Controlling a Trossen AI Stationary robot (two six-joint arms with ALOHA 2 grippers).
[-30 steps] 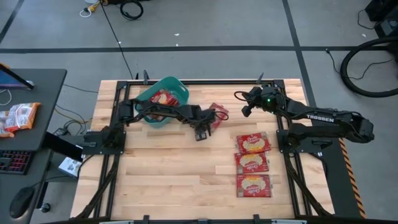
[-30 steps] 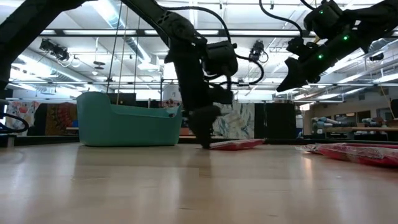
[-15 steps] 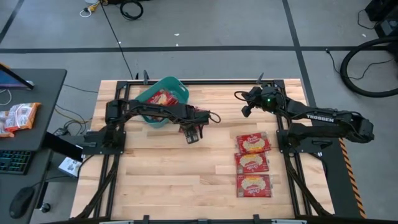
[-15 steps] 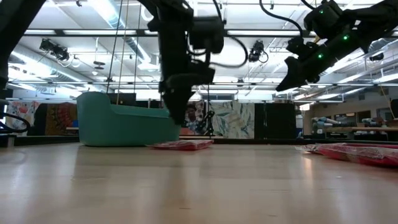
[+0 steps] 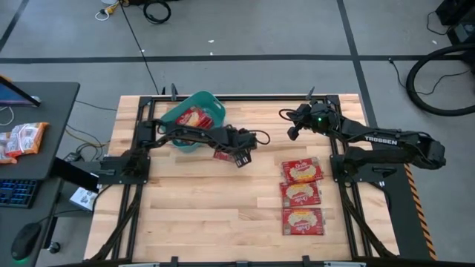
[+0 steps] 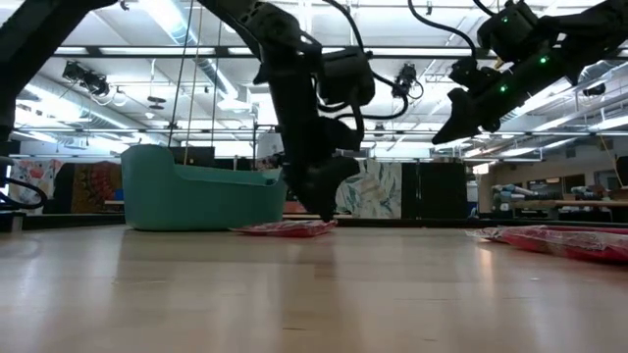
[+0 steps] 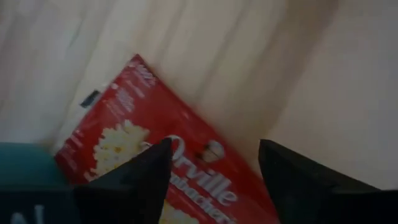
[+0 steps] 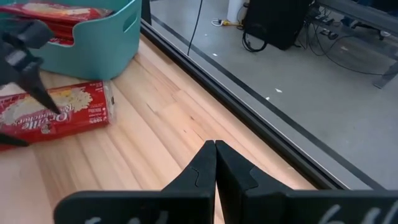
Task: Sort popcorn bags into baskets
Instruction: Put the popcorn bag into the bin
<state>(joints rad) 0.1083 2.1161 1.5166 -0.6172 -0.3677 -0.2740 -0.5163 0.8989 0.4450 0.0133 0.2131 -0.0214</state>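
From above, your left claw (image 5: 239,156) has swung back toward the table's middle after dragging one popcorn bag (image 5: 222,153) across the surface (image 5: 200,215). A second ago that bag lay farther right; now it lies just beside the basket (image 5: 211,100), not in it. So it still needs a lift over the rim. Other sorted bags (image 5: 194,117) already sit inside, and three more bags (image 5: 302,171) wait in a column well apart on the right. Your right claw (image 5: 292,133) hangs over the far edge, idle. An orange-and-white snack packet (image 5: 22,139) lies on the side desk, out of play

At table height, the popcorn bag (image 6: 285,228) lies flat while the left claw (image 6: 324,208) hovers just over its right end. The basket (image 6: 196,201) wall stands tall next to it, and that wall is your obstacle

In the left wrist view, the fingers (image 7: 134,180) are spread wide with the popcorn bag (image 7: 155,149) below them, nothing gripped; a teal corner of the basket (image 7: 25,162) shows close by

In the right wrist view, the right claw (image 8: 214,144) is pinched closed on nothing, looking across at the popcorn bag (image 8: 56,112) and basket (image 8: 106,43)
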